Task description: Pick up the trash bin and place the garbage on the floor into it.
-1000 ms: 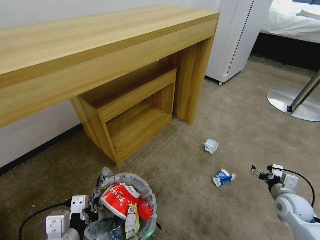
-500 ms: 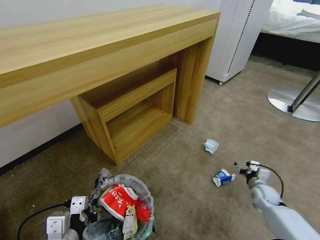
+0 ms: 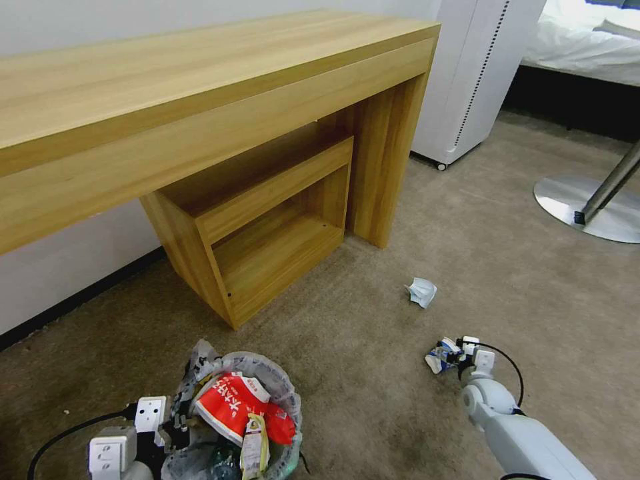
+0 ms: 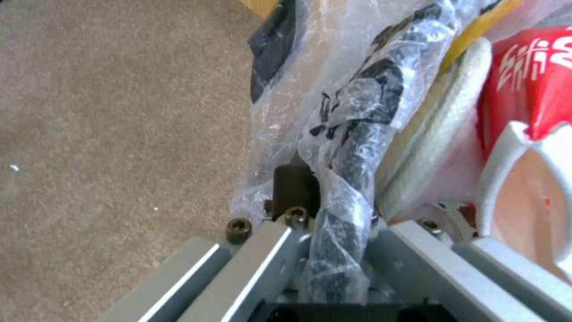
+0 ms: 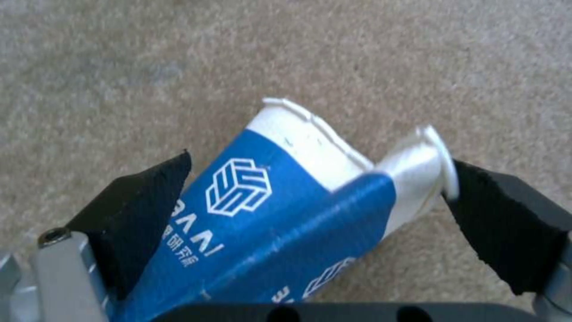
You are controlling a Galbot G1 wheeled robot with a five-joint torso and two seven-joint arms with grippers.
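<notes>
Right gripper (image 3: 452, 353) straddles the blue-white carton (image 3: 441, 355) lying on the beige carpet (image 3: 373, 347), its 2 black pads (image 5: 143, 210) spread wide on either side, not yet clamped. Left gripper (image 3: 175, 430) pinches the bag-lined rim of the trash bin (image 3: 280, 383), which is stuffed with red wrappers (image 3: 233, 403).

bedroom: bed (image 3: 587, 40), wooden desk (image 3: 200, 100), carpet (image 3: 533, 267).

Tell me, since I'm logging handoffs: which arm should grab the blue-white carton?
Right. The right gripper already has its open fingers either side of the blue-white carton; the left gripper is clamped on the trash bin rim.
</notes>
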